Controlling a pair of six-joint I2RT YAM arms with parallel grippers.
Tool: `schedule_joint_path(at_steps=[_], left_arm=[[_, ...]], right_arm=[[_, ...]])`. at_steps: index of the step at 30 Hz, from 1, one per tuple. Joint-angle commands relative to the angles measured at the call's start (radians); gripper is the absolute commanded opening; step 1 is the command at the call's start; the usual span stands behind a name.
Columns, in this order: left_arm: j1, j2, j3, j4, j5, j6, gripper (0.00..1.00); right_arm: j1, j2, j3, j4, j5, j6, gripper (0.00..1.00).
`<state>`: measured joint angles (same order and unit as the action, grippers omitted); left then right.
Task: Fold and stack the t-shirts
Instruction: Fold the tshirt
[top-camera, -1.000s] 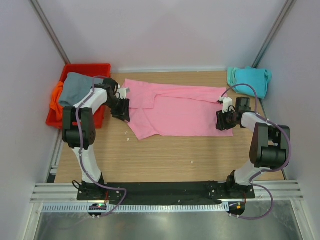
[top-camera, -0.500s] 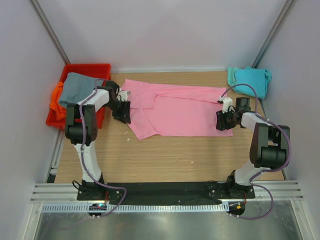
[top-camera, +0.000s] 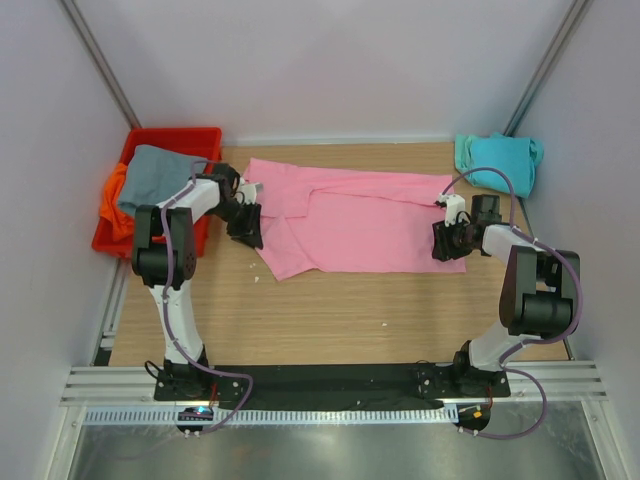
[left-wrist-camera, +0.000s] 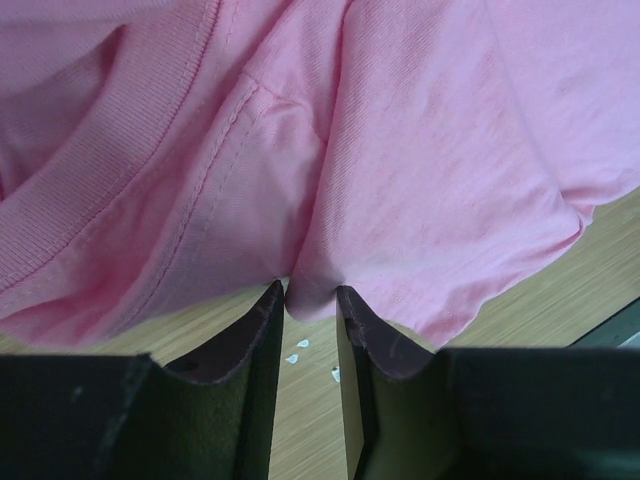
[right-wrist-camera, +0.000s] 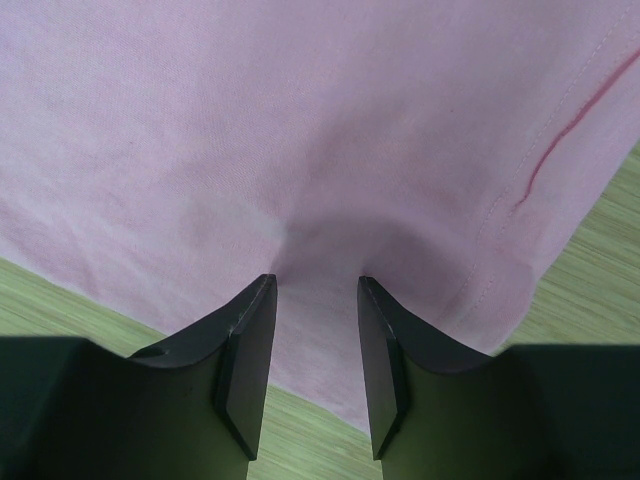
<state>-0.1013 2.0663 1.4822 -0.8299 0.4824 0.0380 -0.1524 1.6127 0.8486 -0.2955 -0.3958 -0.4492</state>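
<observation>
Mid-fold on pink t-shirt (top-camera: 370, 225), spread flat on desk (top-camera: 330, 310) just right of red bin (top-camera: 175, 135), long axis running away from the bin. Partly doubled over itself, going by the layered edge across the half farther from the arm bases.

Left end effector (top-camera: 245, 228) at the shirt end nearest the bin, clamped on a pucker of pink cloth beside the ribbed collar. Only a narrow slit between the fingers, fabric drawn in at the tips.

Right end effector (top-camera: 445, 240) at the shirt end farthest from the bin, part open over the hem corner, cloth dimpled between the fingers (right-wrist-camera: 245, 350).

Placed at opposite ends probably to keep the cloth taut and raise both ends together for the next fold. Kept low to the desk, at only the near edge, likely so the rest stays flat.

Grey t-shirt (top-camera: 150, 175) and orange t-shirt (top-camera: 112, 195) heaped in the bin, unfolded, orange spilling at the bin's left side.

Teal t-shirt (top-camera: 497, 158) bunched at the far corner, well right of the bin, beyond the pink one. Likely the start of the stack, but too rumpled to call neat.

Judged stage: early. Risk: thin left pinch slipping, or lifting only the top layer.
</observation>
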Motion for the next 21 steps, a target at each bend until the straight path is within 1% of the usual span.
schedule_joint_path(at_steps=[1,4,6,7,9,10,12,14,15,16,17,19,21], left_arm=[[0.006,-0.011,-0.011,0.015,0.038,0.014,0.28],[0.006,-0.009,-0.017,0.020,0.045,0.014,0.26],[0.008,-0.011,-0.019,0.023,0.047,0.016,0.20],[0.008,-0.009,-0.022,0.023,0.048,0.016,0.15],[0.008,-0.011,-0.023,0.022,0.061,0.016,0.02],[0.008,-0.012,-0.025,0.021,0.064,0.014,0.00],[0.006,-0.020,-0.026,0.018,0.074,0.014,0.00],[0.006,-0.034,-0.030,0.012,0.081,0.014,0.00],[0.006,-0.040,-0.031,0.014,0.087,0.014,0.00],[0.008,-0.049,-0.034,0.014,0.096,0.014,0.00],[0.006,-0.055,-0.036,0.011,0.102,0.014,0.00],[0.008,-0.071,-0.039,0.009,0.110,0.014,0.00],[0.008,-0.075,-0.040,0.009,0.119,0.017,0.00]], right_arm=[[0.002,0.009,0.023,-0.005,0.000,0.001,0.44],[0.002,0.010,0.024,-0.005,0.003,0.003,0.44],[0.002,0.007,0.020,-0.007,0.003,0.001,0.44],[0.002,-0.003,0.018,-0.010,0.005,0.000,0.44],[-0.001,-0.028,0.012,-0.017,0.012,-0.009,0.44],[-0.009,-0.049,0.015,-0.036,0.011,-0.011,0.44],[-0.025,-0.112,0.035,-0.079,-0.003,-0.010,0.44],[-0.062,-0.154,0.070,-0.172,-0.014,0.016,0.44],[-0.081,-0.158,0.125,-0.213,-0.035,0.027,0.44],[-0.104,-0.160,0.157,-0.297,-0.067,0.047,0.45],[-0.146,-0.148,0.215,-0.336,-0.078,0.058,0.45],[-0.191,-0.126,0.263,-0.433,-0.093,0.081,0.45],[-0.237,-0.096,0.303,-0.477,-0.080,0.086,0.45]])
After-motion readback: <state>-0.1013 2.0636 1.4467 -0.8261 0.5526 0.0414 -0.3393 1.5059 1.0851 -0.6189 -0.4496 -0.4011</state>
